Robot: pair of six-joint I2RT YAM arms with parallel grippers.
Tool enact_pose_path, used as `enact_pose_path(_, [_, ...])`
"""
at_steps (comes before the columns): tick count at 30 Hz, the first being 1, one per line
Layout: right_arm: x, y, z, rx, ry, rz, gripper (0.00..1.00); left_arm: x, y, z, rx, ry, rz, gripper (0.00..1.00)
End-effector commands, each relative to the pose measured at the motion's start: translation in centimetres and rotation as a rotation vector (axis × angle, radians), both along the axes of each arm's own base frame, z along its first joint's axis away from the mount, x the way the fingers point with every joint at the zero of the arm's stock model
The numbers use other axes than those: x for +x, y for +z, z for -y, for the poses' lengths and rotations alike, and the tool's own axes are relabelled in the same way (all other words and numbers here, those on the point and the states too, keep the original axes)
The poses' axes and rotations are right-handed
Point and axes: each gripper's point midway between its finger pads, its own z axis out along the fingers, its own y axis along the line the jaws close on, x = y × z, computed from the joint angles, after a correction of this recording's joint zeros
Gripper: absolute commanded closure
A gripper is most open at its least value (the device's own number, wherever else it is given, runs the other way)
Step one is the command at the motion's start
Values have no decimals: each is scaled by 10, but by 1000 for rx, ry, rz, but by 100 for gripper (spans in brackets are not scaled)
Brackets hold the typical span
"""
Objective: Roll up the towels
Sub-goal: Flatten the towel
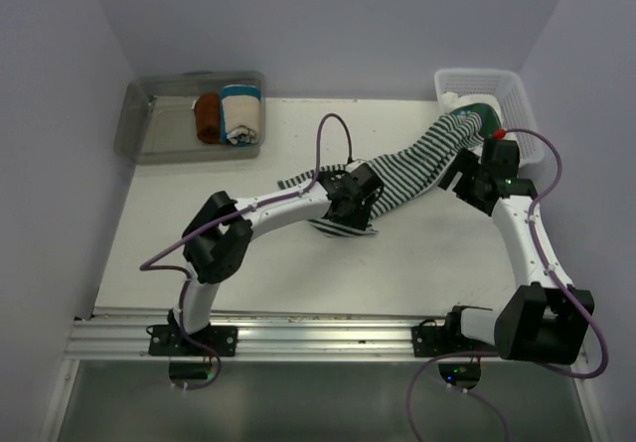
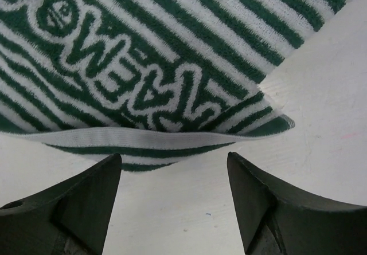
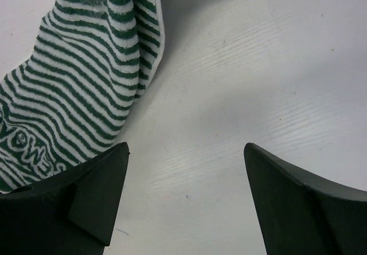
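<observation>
The green-and-white striped towel point(image 1: 422, 159) trails from the white basket point(image 1: 517, 99) down onto the table, and its lower end lies crumpled at the centre. My left gripper point(image 1: 350, 204) hovers over that end, open. In the left wrist view the towel's hemmed edge point(image 2: 149, 137) lies just ahead of the fingertips, and bare table shows between them at the left gripper point(image 2: 175, 163). My right gripper point(image 1: 464, 179) is open beside the towel's upper stretch. In the right wrist view the striped towel point(image 3: 74, 94) is at the left and nothing is between the jaws of the right gripper point(image 3: 186, 152). A white cloth point(image 1: 457, 97) shows inside the basket.
A clear plastic bin point(image 1: 149, 124) stands at the back left with a rolled rust-brown towel point(image 1: 208, 117) and a rolled cream towel point(image 1: 239, 114) in it. Purple walls close in on both sides. A metal rail point(image 1: 318, 333) runs along the near edge.
</observation>
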Motion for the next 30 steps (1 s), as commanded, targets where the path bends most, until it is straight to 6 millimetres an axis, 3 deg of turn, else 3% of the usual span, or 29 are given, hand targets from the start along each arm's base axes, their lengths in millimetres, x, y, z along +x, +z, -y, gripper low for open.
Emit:
enact_pose_path(1, [-3,8,-8,31,29,31,14,14,17,29,-10,-55,72,22])
enact_pose_path(8, [-3,10,-9,40,33,41,14,19,-18,46,104,-82,82,24])
enact_pose_path(14, [-5,4,-12,52,41,33,14,10,-38,34,203,-64,64,33])
enact_pose_path(17, [-5,4,-13,58,41,34,14,6,-37,29,212,-56,68,55])
enact_pose_path(18, [-4,4,-13,60,40,34,14,7,-33,28,207,-52,75,73])
enact_pose_path(20, [-3,6,-15,67,41,42,14,7,-29,27,205,-45,81,91])
enact_pose_path(21, [-2,7,-15,68,45,45,14,7,-21,25,203,-43,88,100])
enact_pose_path(23, [-2,7,-15,69,46,45,14,6,-8,23,196,-38,98,100])
enact_pose_path(26, [-3,6,-15,69,47,42,14,7,35,18,140,-45,142,100])
enact_pose_path(27, [-3,6,-15,68,44,41,14,4,60,14,93,-46,161,100])
enact_pose_path(29, [-3,8,-14,64,41,46,14,2,85,6,29,-52,167,100])
enact_pose_path(30, [-3,10,-13,59,39,51,14,7,113,-10,-22,-17,195,100])
